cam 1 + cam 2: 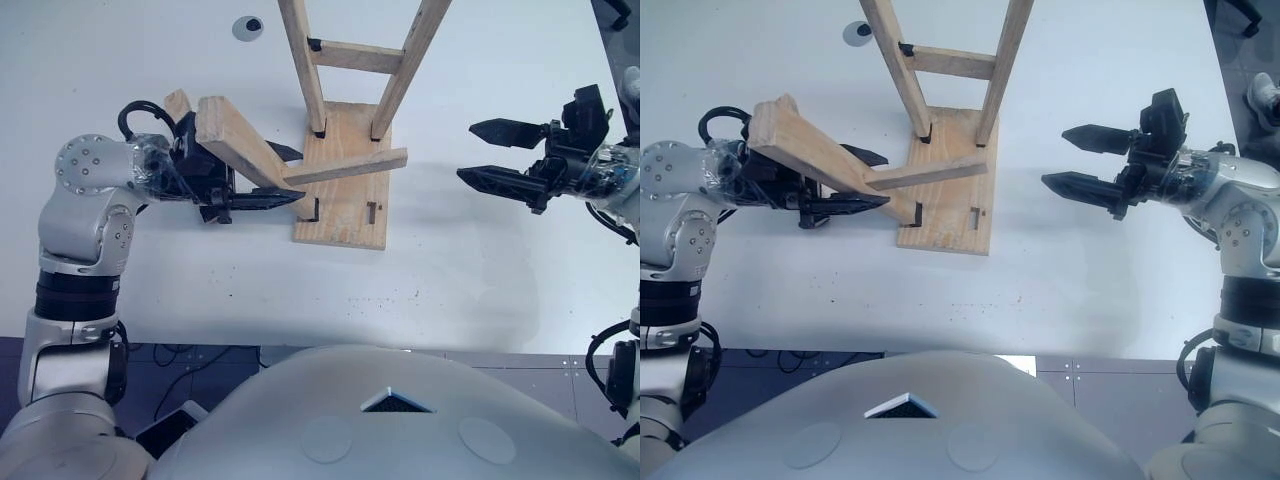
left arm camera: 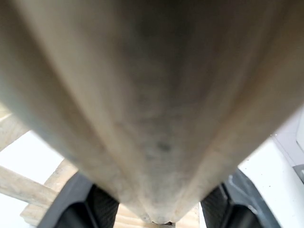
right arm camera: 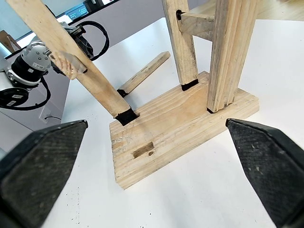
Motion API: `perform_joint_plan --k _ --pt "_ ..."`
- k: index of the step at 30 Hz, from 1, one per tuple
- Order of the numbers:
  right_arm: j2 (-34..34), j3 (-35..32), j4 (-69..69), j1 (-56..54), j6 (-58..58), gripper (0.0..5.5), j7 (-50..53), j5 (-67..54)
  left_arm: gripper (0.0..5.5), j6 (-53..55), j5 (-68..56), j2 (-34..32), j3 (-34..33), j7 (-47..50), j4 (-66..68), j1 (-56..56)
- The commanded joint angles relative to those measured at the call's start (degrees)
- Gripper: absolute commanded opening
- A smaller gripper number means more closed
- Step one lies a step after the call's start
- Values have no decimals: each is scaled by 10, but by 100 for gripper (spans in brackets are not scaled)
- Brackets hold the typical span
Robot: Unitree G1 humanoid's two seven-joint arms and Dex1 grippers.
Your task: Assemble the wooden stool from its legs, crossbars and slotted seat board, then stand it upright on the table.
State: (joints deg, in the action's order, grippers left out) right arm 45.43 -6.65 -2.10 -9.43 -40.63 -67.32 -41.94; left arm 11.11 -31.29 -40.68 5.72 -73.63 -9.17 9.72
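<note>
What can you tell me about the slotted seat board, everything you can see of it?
The slotted seat board is a flat rectangular slab of pale, grainy wood lying on the white table. Two upright legs, joined by a crossbar, stand in its far slots. A third leg, tilted and held by the left gripper, has its dark-wrapped end at the near left slot. The other near slot is empty.

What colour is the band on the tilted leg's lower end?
Black band on the tilted leg; clearest in the right wrist view.
</note>
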Motion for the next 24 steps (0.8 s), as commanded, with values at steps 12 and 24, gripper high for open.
perform_joint_plan --k 12,24 --pt "-33 -7 -22 14 2 540 26 6 202 33 115 -59 105 12 29 31" --pt "-42 -3 -16 8 6 540 37 11 202 143 83 -77 148 33 0 50"
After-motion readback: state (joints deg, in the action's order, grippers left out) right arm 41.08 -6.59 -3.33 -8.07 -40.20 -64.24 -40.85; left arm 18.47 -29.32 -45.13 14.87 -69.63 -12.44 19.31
